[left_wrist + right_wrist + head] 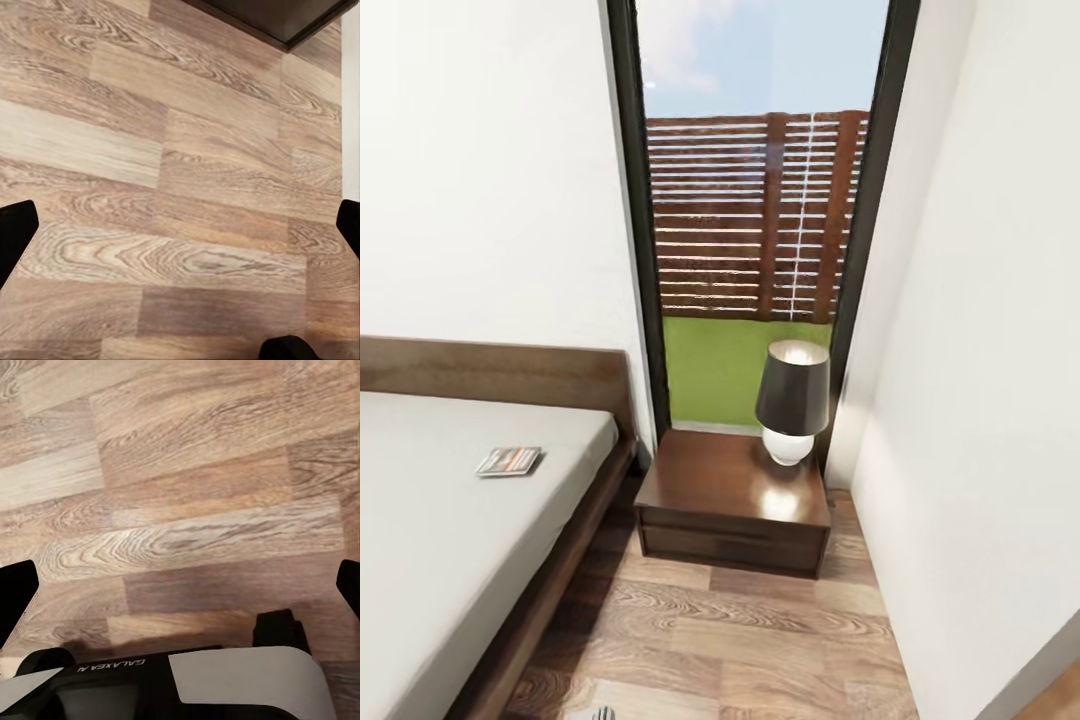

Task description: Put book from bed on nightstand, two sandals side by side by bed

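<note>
The bed (450,540) lies left of the nightstand (735,500), its dark frame running close beside the cabinet with a narrow strip of wood floor (760,640) between them. The book (508,461) rests flat on the mattress, near the headboard and toward the edge that faces the nightstand. The nightstand stands under the tall window (760,200), and a lamp (792,400) with a dark shade takes its far right corner, leaving the front and left of the tabletop bare. No sandals can be made out here. In the left wrist view the left gripper (180,225) hangs over bare floor, its 2 dark fingers spread wide with nothing between them; the right gripper (180,585) in its own view is likewise wide open and empty over the planks. The step in hand looks like the approach to the book. It would go best by rolling close to the bed edge, taking the thin book by its near edge, then setting it on the bare left part of the tabletop, clear of the lamp.
</note>
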Controlling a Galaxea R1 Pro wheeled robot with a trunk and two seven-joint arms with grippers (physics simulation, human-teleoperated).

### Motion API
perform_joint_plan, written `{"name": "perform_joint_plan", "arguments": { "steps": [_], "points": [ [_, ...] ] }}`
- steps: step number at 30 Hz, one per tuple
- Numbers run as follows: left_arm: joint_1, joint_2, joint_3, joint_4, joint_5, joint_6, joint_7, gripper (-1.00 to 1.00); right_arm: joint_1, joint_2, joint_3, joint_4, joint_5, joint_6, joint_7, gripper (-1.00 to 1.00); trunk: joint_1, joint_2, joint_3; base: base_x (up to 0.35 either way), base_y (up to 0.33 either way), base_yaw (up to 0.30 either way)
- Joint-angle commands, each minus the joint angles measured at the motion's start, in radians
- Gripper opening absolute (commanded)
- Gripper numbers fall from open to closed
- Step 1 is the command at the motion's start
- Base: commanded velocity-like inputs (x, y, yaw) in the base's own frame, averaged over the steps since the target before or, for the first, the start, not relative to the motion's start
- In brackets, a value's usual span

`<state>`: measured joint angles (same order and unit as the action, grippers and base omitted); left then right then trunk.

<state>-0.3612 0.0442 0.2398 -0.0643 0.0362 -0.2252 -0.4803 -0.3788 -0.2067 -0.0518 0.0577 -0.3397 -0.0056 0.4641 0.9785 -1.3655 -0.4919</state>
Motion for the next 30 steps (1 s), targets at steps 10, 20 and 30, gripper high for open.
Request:
{"name": "perform_joint_plan", "arguments": {
  "steps": [10, 20, 30],
  "points": [
    [-0.001, 0.0, 0.001, 0.001, 0.004, -0.002, -0.004, 1.0, -0.002, 0.0, -0.005, 0.004, -0.004, -0.001, 0.005, 1.0, 0.001, -0.001, -0.001, 0.282, 0.0, 0.0],
    [-0.001, 0.0, 0.001, 0.001, 0.005, -0.002, -0.004, 1.0, -0.002, 0.0, -0.005, 0.004, -0.004, -0.001, 0.005, 1.0, 0.001, -0.001, -0.001, 0.272, 0.115, 0.0],
    [-0.001, 0.0, 0.001, 0.001, 0.004, -0.002, -0.004, 1.0, -0.002, 0.0, -0.005, 0.004, -0.004, -0.001, 0.005, 1.0, 0.001, -0.001, -0.001, 0.251, 0.074, 0.0]
  ]
}}
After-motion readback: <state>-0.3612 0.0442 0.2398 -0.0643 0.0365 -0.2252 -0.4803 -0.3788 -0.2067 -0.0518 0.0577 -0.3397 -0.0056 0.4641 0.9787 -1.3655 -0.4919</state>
